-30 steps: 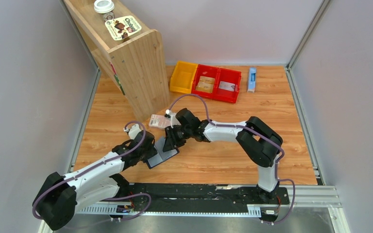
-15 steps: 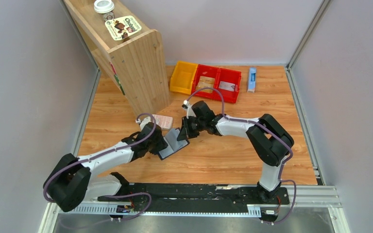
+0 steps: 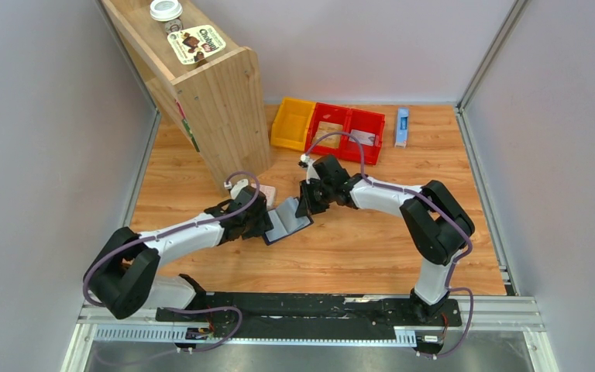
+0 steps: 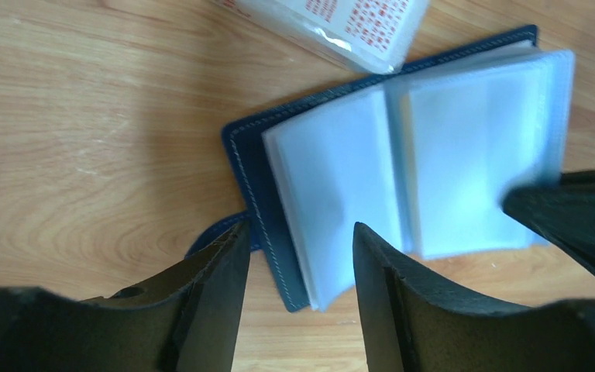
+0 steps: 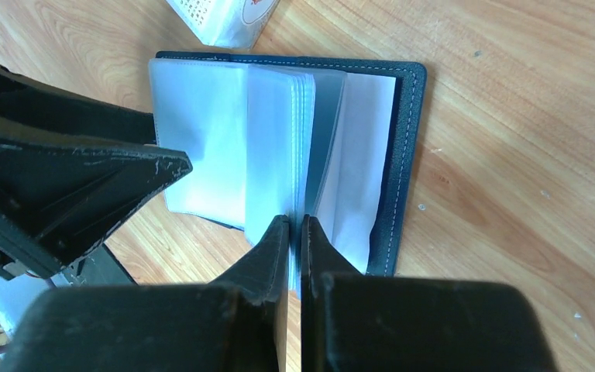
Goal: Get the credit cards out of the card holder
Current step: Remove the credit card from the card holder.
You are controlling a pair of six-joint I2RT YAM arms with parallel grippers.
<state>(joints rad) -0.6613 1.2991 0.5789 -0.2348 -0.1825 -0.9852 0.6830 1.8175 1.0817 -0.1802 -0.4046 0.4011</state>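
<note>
The navy card holder (image 3: 285, 222) lies open on the wooden table, its clear plastic sleeves fanned out. It shows in the left wrist view (image 4: 256, 170) and the right wrist view (image 5: 403, 155). My left gripper (image 3: 266, 226) is open, and the holder's near corner lies between its fingers (image 4: 298, 260). My right gripper (image 3: 307, 208) is shut on a few sleeves at the holder's middle (image 5: 295, 232). I cannot tell whether the sleeves hold cards. A pale credit card (image 3: 363, 138) lies in the right red bin.
A pink-and-white packet (image 3: 259, 191) lies against the holder's far-left edge. A wooden shelf unit (image 3: 217, 101) stands at the back left. A yellow bin (image 3: 292, 124), red bins (image 3: 372, 155) and a slim blue-and-white box (image 3: 402, 126) line the back.
Both grippers and the open card holder have moved up and to the right, away from the arm bases and up to the packet.
</note>
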